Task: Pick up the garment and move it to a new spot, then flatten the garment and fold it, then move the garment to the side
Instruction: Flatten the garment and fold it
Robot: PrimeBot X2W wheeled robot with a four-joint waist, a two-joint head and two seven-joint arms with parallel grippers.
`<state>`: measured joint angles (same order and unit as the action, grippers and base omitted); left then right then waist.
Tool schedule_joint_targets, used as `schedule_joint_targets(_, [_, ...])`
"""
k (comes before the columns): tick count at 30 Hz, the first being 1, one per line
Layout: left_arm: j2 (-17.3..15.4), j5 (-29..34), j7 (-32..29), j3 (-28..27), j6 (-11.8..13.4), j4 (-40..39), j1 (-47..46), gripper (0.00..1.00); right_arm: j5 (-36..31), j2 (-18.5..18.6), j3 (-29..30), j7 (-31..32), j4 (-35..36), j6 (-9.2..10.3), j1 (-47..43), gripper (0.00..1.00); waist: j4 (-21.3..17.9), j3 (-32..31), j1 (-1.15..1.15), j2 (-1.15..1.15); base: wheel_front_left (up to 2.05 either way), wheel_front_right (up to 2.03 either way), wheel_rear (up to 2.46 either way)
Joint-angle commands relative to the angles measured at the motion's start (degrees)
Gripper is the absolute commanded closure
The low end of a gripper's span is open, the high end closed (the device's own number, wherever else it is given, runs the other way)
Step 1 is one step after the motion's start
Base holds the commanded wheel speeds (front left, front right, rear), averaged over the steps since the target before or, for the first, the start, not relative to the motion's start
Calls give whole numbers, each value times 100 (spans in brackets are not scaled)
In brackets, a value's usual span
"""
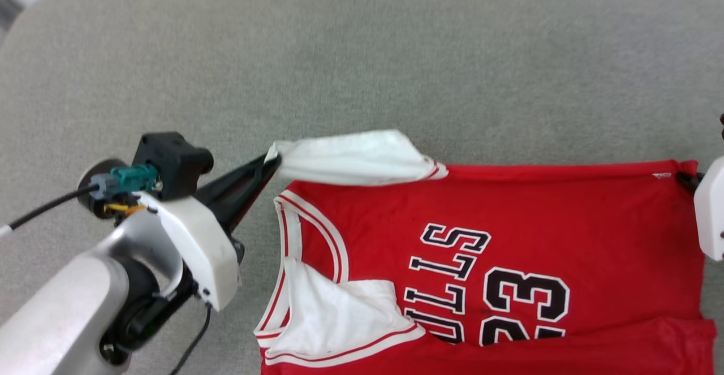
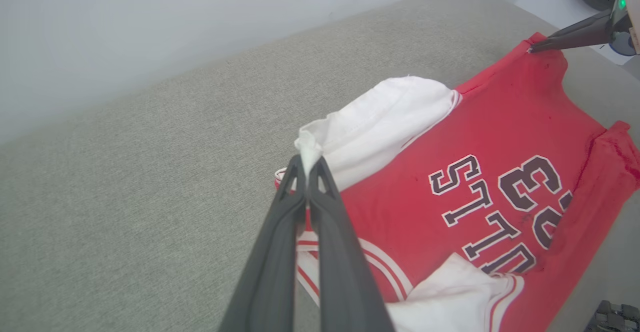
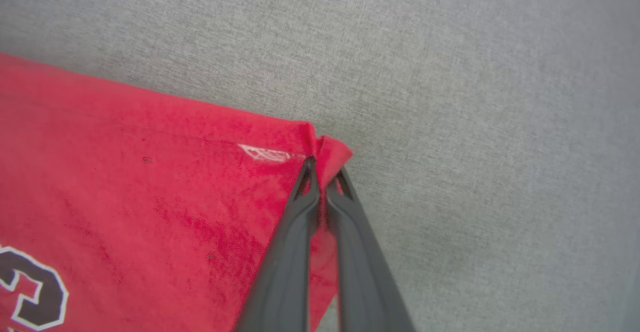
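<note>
Red garment [image 1: 509, 211] clamped in left pincer [image 2: 306, 164], right pincer [image 3: 322, 167].

**Red, white and a whole lot of grey**

The garment [image 1: 509, 205] is bright red. Its sleeves [image 1: 356, 157] are white and edged in red-and-white stripes, with the same striping round the collar [image 1: 319, 222]. The "BULLS 23" print [image 1: 492, 284] is black with a white outline. There's a tiny white mark [image 3: 262, 152] near one red corner, maybe a logo, too blurry to say. The fabric surface [image 1: 396, 52] underneath is plain speckled grey. The left gripper [image 2: 306, 160] and right gripper [image 3: 322, 164] have dark grey fingers [image 2: 272, 272]. The left arm's shell [image 1: 198, 239] is white, and it has a teal plug [image 1: 134, 177].
</note>
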<state>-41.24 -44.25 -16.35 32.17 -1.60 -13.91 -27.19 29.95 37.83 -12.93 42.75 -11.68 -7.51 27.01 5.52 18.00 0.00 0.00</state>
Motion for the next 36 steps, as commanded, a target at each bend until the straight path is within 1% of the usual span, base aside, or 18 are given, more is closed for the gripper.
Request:
schedule_joint_targets(1, [-43, -37, 45, -9, 52, -3, 183, 100, 47, 36, 76, -101, 88, 4, -186, 100, -107, -342, 0, 0, 0, 0, 0])
schedule_joint_targets(3, [-63, -151, 106, -31, 117, -57, 428, 100, 106, -4, 208, -283, 250, 4, -422, 100, -138, -494, 0, 0, 0, 0, 0])
schedule_joint_targets(5, [-118, -265, 140, -40, 189, -132, 730, 100, 185, -136, 352, -481, 400, 4, -712, 100, -172, -625, 0, 0, 0, 0, 0])
schedule_joint_targets(9, [-293, -370, 164, -11, 352, -303, 1285, 100, 187, -144, 510, -718, 693, 4, -1391, 100, -187, -793, 0, 0, 0, 0, 0])
schedule_joint_targets(16, [-402, -584, 112, 280, 457, -456, 2147, 100, 157, -304, 666, -915, 932, 4, -2547, 100, -186, -932, 0, 0, 0, 0, 0])
schedule_joint_targets(20, [-412, -594, 57, 496, 372, -249, 2418, 100, 82, -228, 572, -949, 905, 4, -2924, 100, -199, -925, 0, 0, 0, 0, 0])
schedule_joint_targets(23, [-367, -491, 80, 656, 261, 52, 2462, 100, 48, -144, 497, -1001, 865, 4, -3018, 100, -216, -905, 0, 0, 0, 0, 0])
schedule_joint_targets(24, [-367, -491, 80, 656, 261, 52, 2462, 100, 48, -144, 497, -1001, 865, 4, -3018, 100, -216, -905, 0, 0, 0, 0, 0])
schedule_joint_targets(26, [-336, -388, 66, 780, 181, 261, 2439, 100, 51, -94, 357, -1004, 855, 4, -3058, 100, -229, -884, 0, 0, 0, 0, 0])
schedule_joint_targets(32, [-111, -124, 173, 1017, 11, 856, 2248, 100, 19, 68, 1, -1119, 786, 4, -2919, 100, -264, -790, 0, 0, 0, 0, 0])
schedule_joint_targets(35, [37, -36, 214, 1115, -55, 1087, 2165, 100, 10, 80, -165, -1204, 663, 4, -2824, 100, -269, -745, 0, 0, 0, 0, 0])
schedule_joint_targets(36, [91, -40, 235, 1142, -87, 1149, 2141, 100, 18, 58, -202, -1248, 635, 4, -2791, 69, -269, -731, 0, 0, 0, 0, 0])
